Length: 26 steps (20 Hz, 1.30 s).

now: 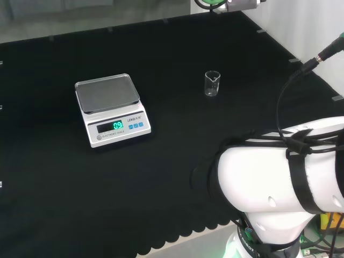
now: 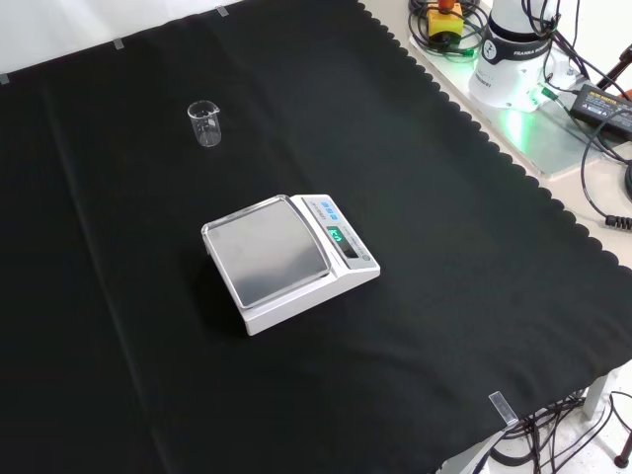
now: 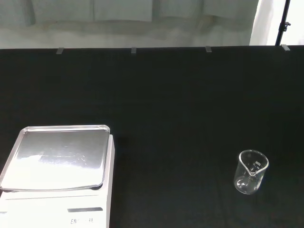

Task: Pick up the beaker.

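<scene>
Small clear glass beaker standing upright and apparently empty on the black cloth of the counter, its pouring lip visible at the rim. In the head view it lies right of and slightly beyond the digital scale, well apart from it; in the front view the beaker sits toward the upper left, with the scale nearer the camera at the centre. The wrist view shows the beaker and the scale's steel weighing pan side by side, with bare cloth between them.

The scale's display is lit and its pan carries nothing. The beaker stands alone, with open cloth on all sides, which probably leaves free room for an approach from any direction without disturbing the scale.

The arm's white links occupy the lower right of the head view, and its base stands off the cloth at the upper right of the front view. Whether the hand is spread, pressed together or pinching cannot be told.

Judged stage: approach not yet begun, since the beaker rests untouched. The next move likely calls for a reach across the cloth toward the beaker, then closing around its wall; thin, smooth glass may tip or slip if met off-centre.
</scene>
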Each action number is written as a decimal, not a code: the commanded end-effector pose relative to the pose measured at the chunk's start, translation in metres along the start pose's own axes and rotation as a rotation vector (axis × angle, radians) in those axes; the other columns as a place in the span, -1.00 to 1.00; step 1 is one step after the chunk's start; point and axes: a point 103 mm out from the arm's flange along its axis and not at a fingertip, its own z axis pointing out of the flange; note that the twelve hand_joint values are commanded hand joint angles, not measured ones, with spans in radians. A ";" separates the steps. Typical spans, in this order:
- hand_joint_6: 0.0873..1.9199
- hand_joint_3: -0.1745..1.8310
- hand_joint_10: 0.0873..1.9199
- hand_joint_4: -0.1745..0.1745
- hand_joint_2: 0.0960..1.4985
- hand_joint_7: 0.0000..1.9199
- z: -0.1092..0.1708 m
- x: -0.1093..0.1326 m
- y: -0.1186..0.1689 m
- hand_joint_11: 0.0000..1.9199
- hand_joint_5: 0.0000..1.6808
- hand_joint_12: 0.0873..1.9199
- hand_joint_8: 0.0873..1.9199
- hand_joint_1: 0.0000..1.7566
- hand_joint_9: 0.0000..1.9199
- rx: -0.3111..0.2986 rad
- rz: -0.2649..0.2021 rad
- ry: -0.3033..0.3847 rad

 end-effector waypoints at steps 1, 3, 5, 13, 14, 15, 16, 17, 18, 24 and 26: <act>-0.87 -0.92 -1.00 -0.21 0.10 -0.88 0.000 -0.001 0.002 -0.73 -0.90 0.40 -0.66 -0.45 -0.67 -0.005 0.003 -0.010; -0.99 -0.92 -1.00 -0.17 0.09 -0.97 -0.003 0.034 0.006 -0.89 -0.95 0.53 -0.73 -0.47 -0.80 -0.006 0.000 -0.034; -1.00 -0.92 -1.00 -0.16 0.09 -0.99 -0.003 0.036 0.007 -0.93 -0.96 0.56 -0.74 -0.48 -0.83 -0.005 0.002 -0.026; -1.00 -0.91 -1.00 -0.16 0.08 -1.00 0.031 -0.017 0.054 -0.94 -0.95 0.58 -0.73 -0.48 -0.84 0.046 -0.002 0.032; -1.00 -0.91 -1.00 -0.16 0.08 -1.00 0.037 -0.020 0.060 -0.94 -0.95 0.58 -0.73 -0.48 -0.84 0.053 -0.006 0.040; -1.00 -0.91 -1.00 -0.16 0.08 -1.00 0.043 -0.025 0.066 -0.94 -0.95 0.58 -0.72 -0.48 -0.84 0.062 -0.009 0.048; -1.00 -0.91 -1.00 -0.17 0.08 -1.00 0.049 -0.027 0.073 -0.94 -0.95 0.58 -0.71 -0.48 -0.84 0.068 -0.012 0.057; -1.00 -0.91 -1.00 -0.18 0.08 -1.00 0.055 -0.031 0.079 -0.94 -0.94 0.58 -0.70 -0.48 -0.84 0.075 -0.015 0.066; -1.00 -0.91 -1.00 -0.19 0.07 -1.00 0.061 -0.033 0.085 -0.94 -0.94 0.58 -0.69 -0.48 -0.83 0.076 -0.032 0.076; -1.00 -0.88 -0.76 -0.31 0.04 -1.00 0.093 -0.059 0.118 -0.92 -0.86 0.57 -0.57 -0.48 -0.91 0.104 -0.029 0.122; -1.00 -0.87 -0.52 -0.36 0.03 -1.00 0.102 -0.066 0.127 -0.89 -0.82 0.57 -0.50 -0.48 -0.98 0.116 -0.018 0.137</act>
